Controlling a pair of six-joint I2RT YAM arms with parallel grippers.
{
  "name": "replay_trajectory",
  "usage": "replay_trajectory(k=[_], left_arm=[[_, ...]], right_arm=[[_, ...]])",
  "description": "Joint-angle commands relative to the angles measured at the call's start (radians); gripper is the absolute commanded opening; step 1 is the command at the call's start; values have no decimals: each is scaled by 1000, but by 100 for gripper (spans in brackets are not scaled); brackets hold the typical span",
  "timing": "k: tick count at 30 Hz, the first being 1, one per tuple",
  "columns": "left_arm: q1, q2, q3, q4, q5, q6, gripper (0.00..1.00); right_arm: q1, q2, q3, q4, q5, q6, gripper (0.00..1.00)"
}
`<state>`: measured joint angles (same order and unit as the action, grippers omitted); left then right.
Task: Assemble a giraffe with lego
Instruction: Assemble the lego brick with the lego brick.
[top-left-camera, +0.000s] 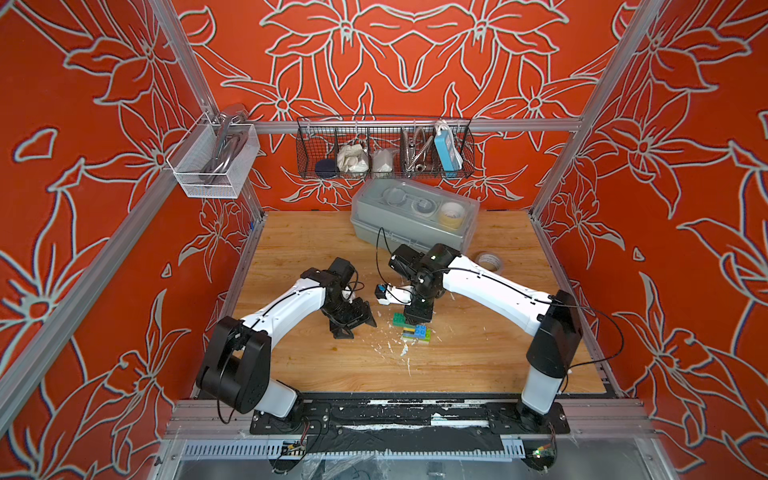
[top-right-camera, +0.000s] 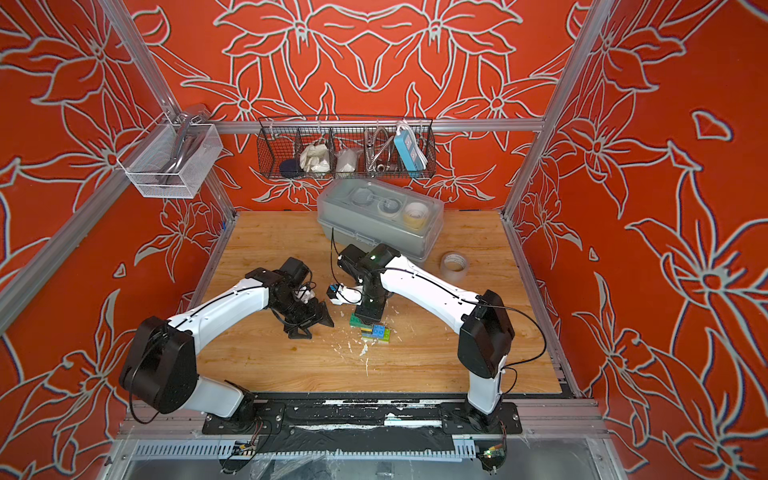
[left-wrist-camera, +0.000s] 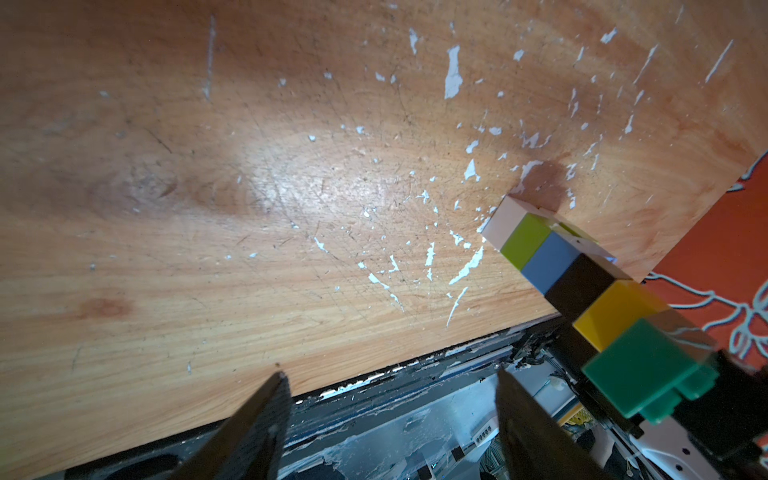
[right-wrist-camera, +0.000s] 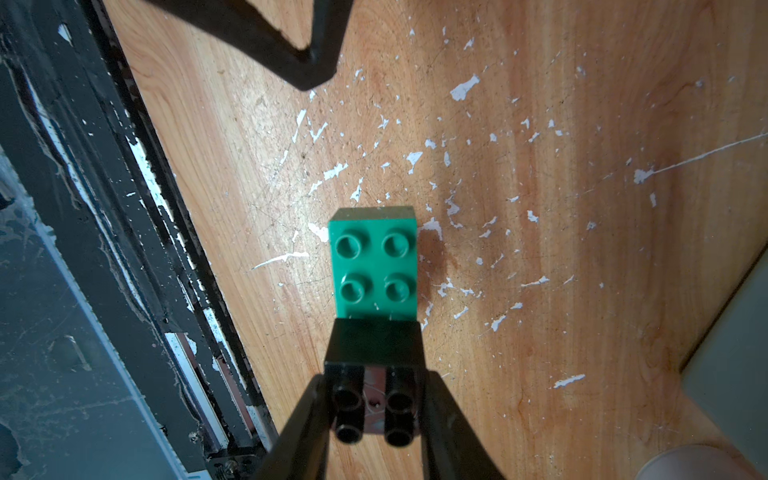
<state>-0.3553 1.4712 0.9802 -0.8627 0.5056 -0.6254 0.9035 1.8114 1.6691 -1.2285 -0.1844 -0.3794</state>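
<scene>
The giraffe stands mid-table on white and lime legs. In the left wrist view the giraffe is a stack of white, lime, blue, black, yellow and dark green bricks. My right gripper is over its top, shut on a black brick. That brick sits on one end of the dark green brick. My left gripper is to the left of the figure, apart from it. Its jaws are open with nothing between them.
White flecks litter the wooden table around the figure. A grey lidded box stands at the back and a tape roll lies beside it. A black rail runs along the front edge. Wire baskets hang on the rear wall.
</scene>
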Motion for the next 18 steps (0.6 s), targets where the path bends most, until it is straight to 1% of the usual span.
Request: replay_trajectory(k=[1, 8, 12, 18], left_arm=[[-6, -2, 25, -21, -13, 2, 76], [-5, 2, 27, -19, -16, 2, 76], [-4, 5, 32, -22, -19, 3, 76], [-5, 10, 38, -24, -21, 8, 76]], right_arm=[[-3, 15, 28, -63, 8, 24, 30], [0, 47, 64, -121, 74, 47, 30], [4, 66, 94, -148, 84, 89, 30], [10, 55, 142, -151, 93, 157, 30]])
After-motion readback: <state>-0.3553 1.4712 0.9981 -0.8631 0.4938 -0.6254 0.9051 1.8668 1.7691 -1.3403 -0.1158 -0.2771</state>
